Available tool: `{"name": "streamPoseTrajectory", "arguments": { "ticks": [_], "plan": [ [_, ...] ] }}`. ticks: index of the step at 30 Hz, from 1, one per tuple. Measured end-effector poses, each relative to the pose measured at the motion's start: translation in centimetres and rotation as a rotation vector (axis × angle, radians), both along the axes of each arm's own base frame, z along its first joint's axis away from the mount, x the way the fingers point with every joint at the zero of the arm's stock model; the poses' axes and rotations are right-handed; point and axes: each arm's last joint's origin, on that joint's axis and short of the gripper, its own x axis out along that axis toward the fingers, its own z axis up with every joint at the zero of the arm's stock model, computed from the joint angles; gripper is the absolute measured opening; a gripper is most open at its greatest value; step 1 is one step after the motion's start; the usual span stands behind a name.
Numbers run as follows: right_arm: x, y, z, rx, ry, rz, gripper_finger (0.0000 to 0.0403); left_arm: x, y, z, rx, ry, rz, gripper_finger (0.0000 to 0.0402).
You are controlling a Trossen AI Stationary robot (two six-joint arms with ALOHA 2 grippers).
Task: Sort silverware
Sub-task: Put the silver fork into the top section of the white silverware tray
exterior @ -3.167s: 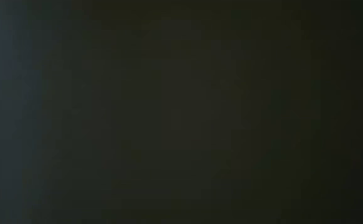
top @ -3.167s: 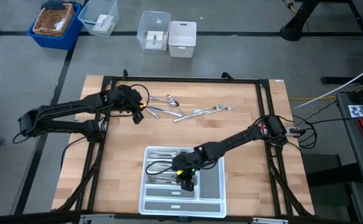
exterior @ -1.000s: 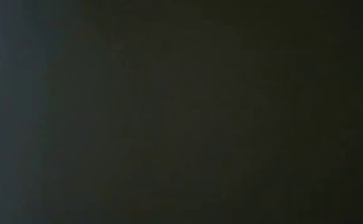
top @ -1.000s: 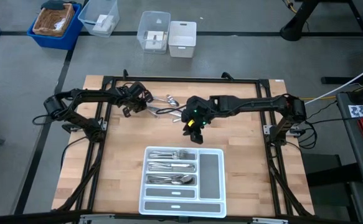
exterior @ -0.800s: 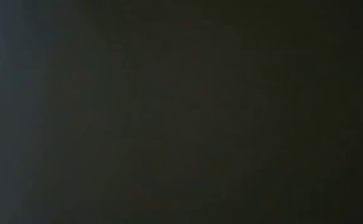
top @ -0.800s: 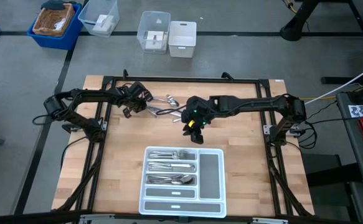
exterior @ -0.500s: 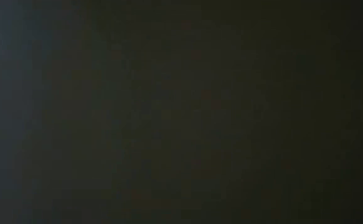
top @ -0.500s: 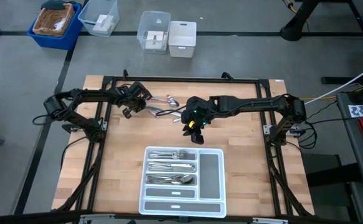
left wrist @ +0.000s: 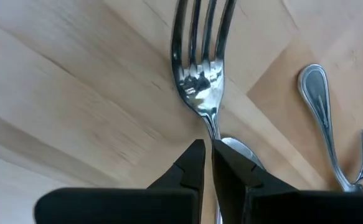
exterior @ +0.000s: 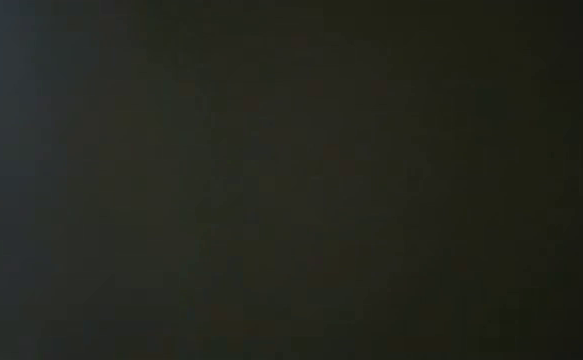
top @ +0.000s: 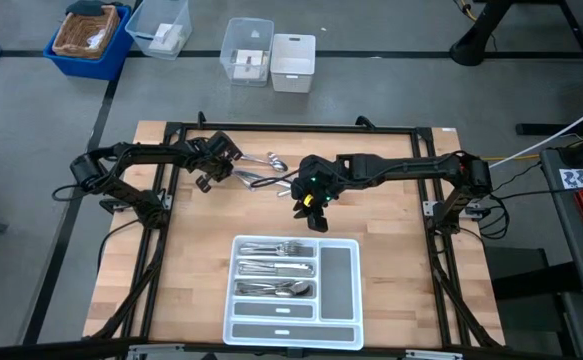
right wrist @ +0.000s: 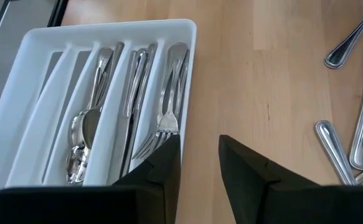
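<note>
Here | left end effector (left wrist: pixel 207 163) clenched on fork (left wrist: pixel 199 74) (wrist only) | right end effector (right wrist: pixel 198 157) released

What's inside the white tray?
The white tray holds spoons in one slot, knives in the next and forks in the third. The right gripper's fingers cover the near ends; how many lie stacked is unclear.

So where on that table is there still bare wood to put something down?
The widest bare wood lies left of the white tray, and a narrower strip lies to its right. Wood also shows between the tray and the right claw. It is crowded at the far side, where the loose silverware lies by the left claw.
</note>
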Motion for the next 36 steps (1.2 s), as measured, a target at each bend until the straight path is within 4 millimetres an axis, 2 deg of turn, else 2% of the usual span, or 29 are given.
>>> {"name": "streamPoseTrajectory", "arguments": {
  "ticks": [5, 10, 15, 18, 23, 26, 36],
  "plan": [
    [0.0, 0.0, 0.0, -0.002, -0.001, 0.002, 0.0112, 0.14, 0.05, 0.06, 0.008, -0.013, -0.008, 0.0019],
    [0.0, 0.0, 0.0, -0.015, -0.007, 0.018, 0.0112, 0.08, 0.01, 0.03, 0.047, 0.034, -0.136, 0.0019],
    [0.01, 0.0, -0.01, -0.015, -0.007, 0.018, 0.0112, -0.14, -0.17, -0.1, 0.031, 0.062, -0.155, 0.0021],
    [0.01, 0.0, -0.01, -0.015, -0.007, 0.019, 0.0112, -0.12, -0.16, -0.09, 0.033, 0.061, -0.158, 0.0038],
    [0.01, 0.0, -0.01, -0.015, -0.007, 0.019, 0.0112, -0.12, -0.15, -0.09, 0.03, 0.057, -0.144, 0.0091],
    [0.01, 0.0, -0.01, -0.015, -0.008, 0.019, 0.0112, -0.16, -0.09, -0.08, 0.034, 0.059, -0.086, 0.0113],
    [0.09, -0.05, 0.04, -0.028, -0.016, 0.008, 0.0112, -0.11, 0.07, -0.01, 0.045, 0.043, 0.001, 0.0123]
  ]
}}
